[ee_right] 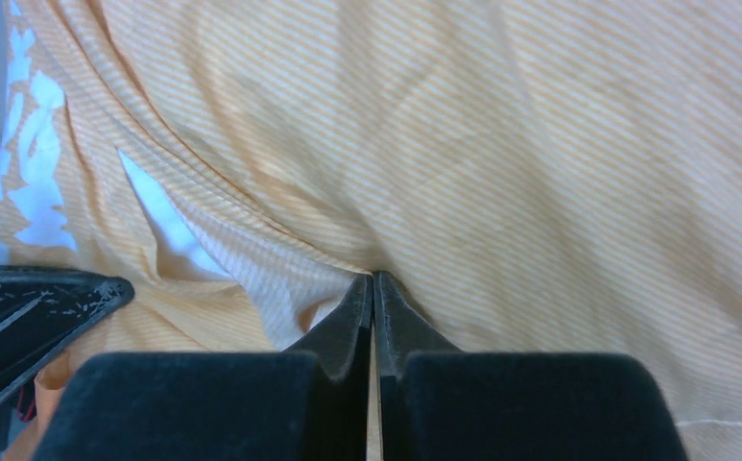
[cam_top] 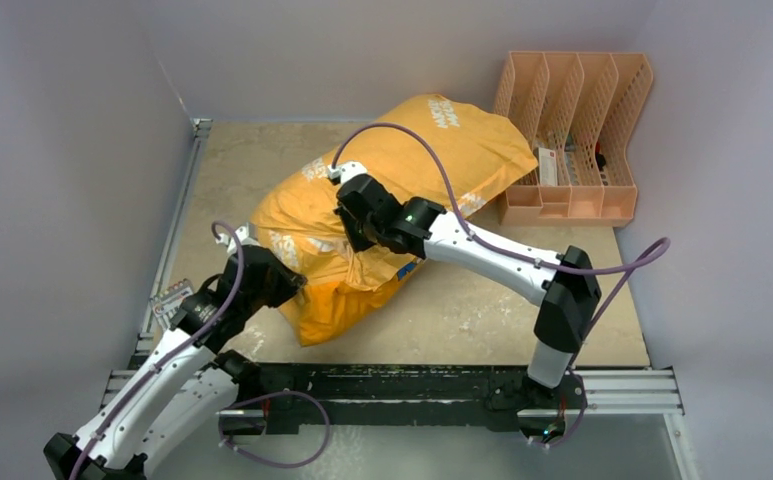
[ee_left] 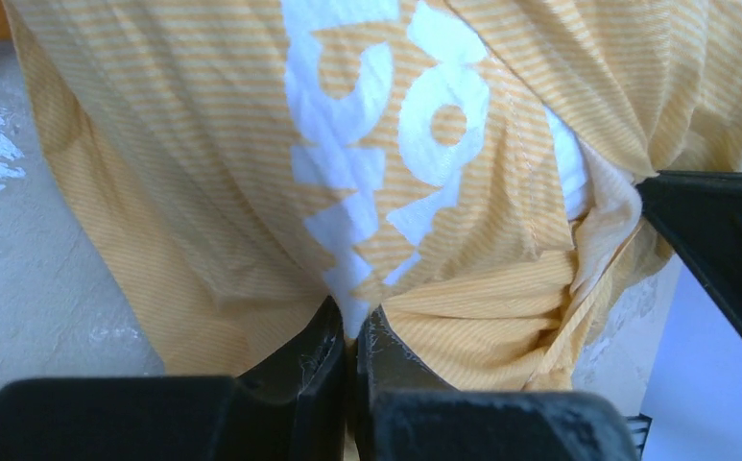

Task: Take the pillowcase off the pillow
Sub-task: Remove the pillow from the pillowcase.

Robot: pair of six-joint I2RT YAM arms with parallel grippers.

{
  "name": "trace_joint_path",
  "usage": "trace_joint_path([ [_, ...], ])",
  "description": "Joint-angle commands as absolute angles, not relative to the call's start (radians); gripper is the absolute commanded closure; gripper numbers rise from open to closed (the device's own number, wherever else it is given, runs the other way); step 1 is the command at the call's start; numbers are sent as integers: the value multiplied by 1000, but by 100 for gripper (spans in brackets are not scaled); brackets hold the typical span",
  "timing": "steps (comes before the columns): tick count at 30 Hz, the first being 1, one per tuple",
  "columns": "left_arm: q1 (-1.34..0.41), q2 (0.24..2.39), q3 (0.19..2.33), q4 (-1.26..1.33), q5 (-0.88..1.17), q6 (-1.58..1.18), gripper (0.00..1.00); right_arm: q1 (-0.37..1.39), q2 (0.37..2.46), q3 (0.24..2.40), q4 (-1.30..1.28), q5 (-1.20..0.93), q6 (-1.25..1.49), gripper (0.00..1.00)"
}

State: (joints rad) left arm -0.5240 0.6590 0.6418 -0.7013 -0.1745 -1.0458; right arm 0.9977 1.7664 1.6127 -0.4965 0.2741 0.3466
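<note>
The orange-yellow pillowcase with white lettering lies diagonally on the table, still stuffed and plump. My left gripper is at its near-left end. There its jaws are shut on a fold of the pillowcase just under the lettering. A strip of the white pillow shows behind the hemmed opening. My right gripper rests on the middle of the case, shut on a pinch of the pillowcase. A white sliver of pillow shows to its left.
A peach desk organiser stands at the back right, close to the pillowcase's far end. A small packet lies at the table's left edge beside my left arm. Walls close in on the left, back and right. The black rail runs along the near edge.
</note>
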Motion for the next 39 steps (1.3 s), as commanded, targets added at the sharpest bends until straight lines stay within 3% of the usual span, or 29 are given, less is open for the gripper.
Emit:
trace_joint_path([
  [1, -522, 623, 626, -859, -224, -1078, 100, 924, 1702, 1613, -502, 352, 354, 100],
  [8, -522, 628, 793, -883, -215, -1024, 100, 923, 1659, 1436, -386, 142, 448, 100],
  [9, -521, 649, 835, -864, -204, -1007, 87, 923, 1661, 1420, -384, 127, 464, 100],
  [11, -521, 702, 912, -840, -193, -984, 49, 923, 1667, 1397, -384, 89, 493, 100],
  [12, -521, 724, 947, -828, -191, -975, 40, 923, 1669, 1388, -378, 65, 507, 100],
  [15, -521, 778, 973, -759, -186, -968, 28, 923, 1665, 1358, -345, 4, 537, 100],
  [20, -522, 888, 890, -612, -60, -973, 23, 923, 1638, 1324, -297, -66, 547, 100],
  [26, -522, 881, 794, -695, -95, -947, 50, 923, 1611, 1335, -314, -42, 526, 100],
  [29, -522, 826, 762, -736, -99, -917, 74, 923, 1616, 1355, -323, -99, 499, 100],
  [31, -521, 816, 751, -767, -74, -889, 100, 923, 1620, 1367, -310, -162, 464, 96],
  [35, -522, 797, 743, -795, -64, -876, 100, 927, 1618, 1370, -262, -276, 439, 55],
  [39, -522, 789, 747, -785, -64, -879, 100, 948, 1648, 1385, -269, -279, 433, 38],
])
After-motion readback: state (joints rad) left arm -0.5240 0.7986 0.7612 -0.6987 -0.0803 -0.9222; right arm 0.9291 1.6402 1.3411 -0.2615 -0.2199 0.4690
